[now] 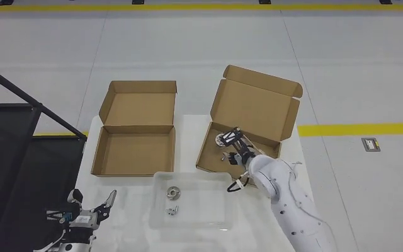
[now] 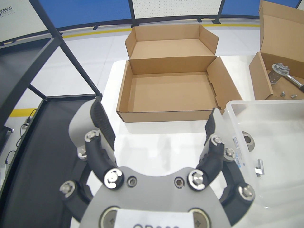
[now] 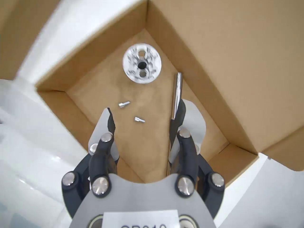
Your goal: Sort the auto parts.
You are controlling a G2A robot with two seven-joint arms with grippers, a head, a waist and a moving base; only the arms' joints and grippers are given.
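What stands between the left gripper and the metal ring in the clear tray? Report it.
Only the clear tray's side wall lies between the open left gripper and the metal ring. The tray is open on top, so nothing visible should block a reach from above. A smaller part lies near the ring, apart from it.

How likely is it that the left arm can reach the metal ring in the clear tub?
Probably yes. The left gripper is open beside the clear tub, which has no lid, and the metal ring lies uncovered near that side. Only the tub's wall is between them.
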